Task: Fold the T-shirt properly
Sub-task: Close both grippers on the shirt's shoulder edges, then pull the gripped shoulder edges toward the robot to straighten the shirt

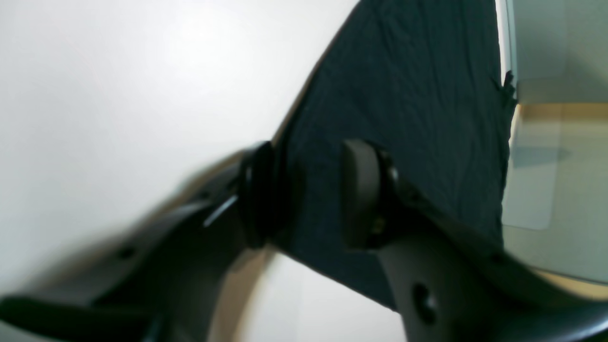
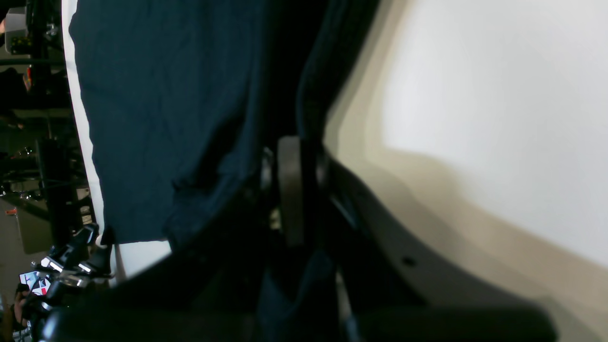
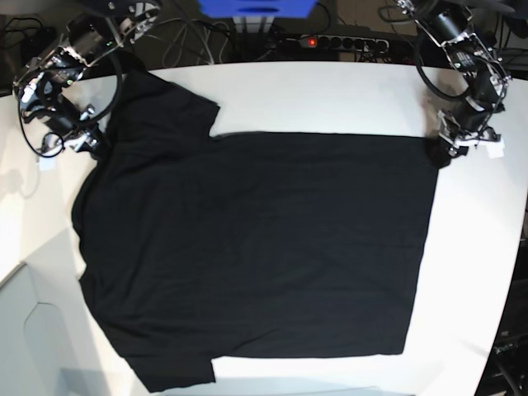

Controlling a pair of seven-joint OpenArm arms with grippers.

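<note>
Between your left gripper's (image 1: 308,194) parted pads lies a corner of the large black cloth T-shirt (image 3: 256,247); they straddle its hem edge without pinching, though motion blur makes that uncertain. Your right gripper (image 2: 289,190) is clamped on fabric near the collar and shoulder. From both grips the shirt spreads flat over the white table (image 3: 330,95) toward the near edge, long axis running between the two arms.
</note>
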